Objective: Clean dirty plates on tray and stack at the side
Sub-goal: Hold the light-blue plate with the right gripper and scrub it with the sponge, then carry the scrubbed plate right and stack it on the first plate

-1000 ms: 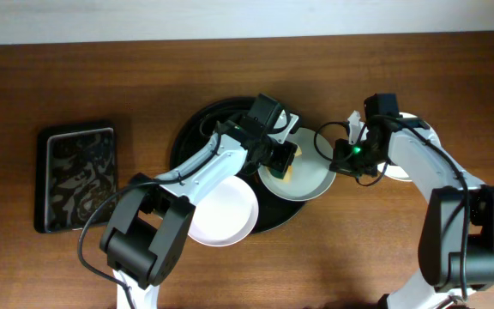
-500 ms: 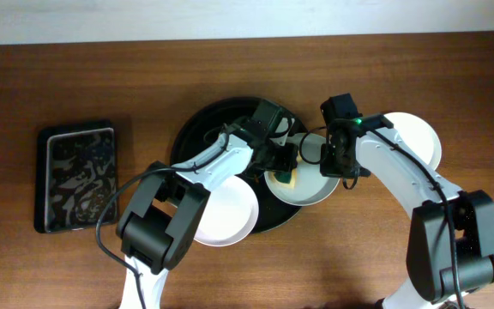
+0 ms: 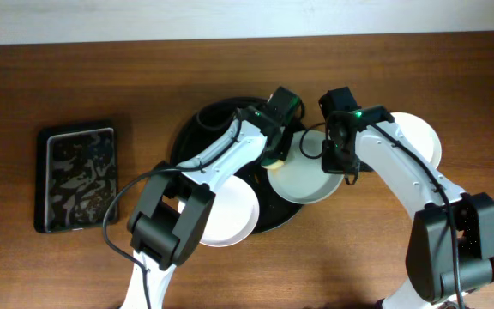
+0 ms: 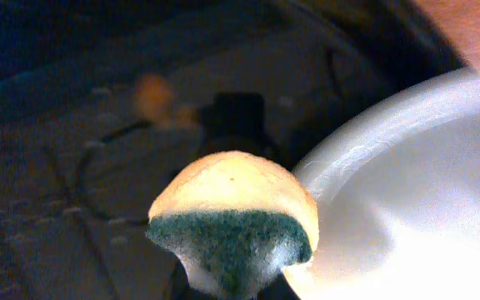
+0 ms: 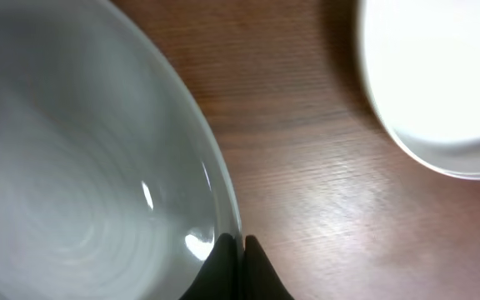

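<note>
My left gripper is shut on a yellow and green sponge, held at the far left rim of a white plate. That plate lies partly over the right edge of the round black tray. My right gripper is shut on this plate's right rim; in the overhead view it is at the plate's far right edge. A second plate sits on the tray's front edge. A third plate lies on the table to the right, also seen in the right wrist view.
A smaller rectangular dark tray lies at the far left of the wooden table. The left arm crosses over the round tray to its right half.
My right gripper has stayed closed on the middle plate's rim. My left gripper has moved the sponge from the plate's middle to its far left rim.
</note>
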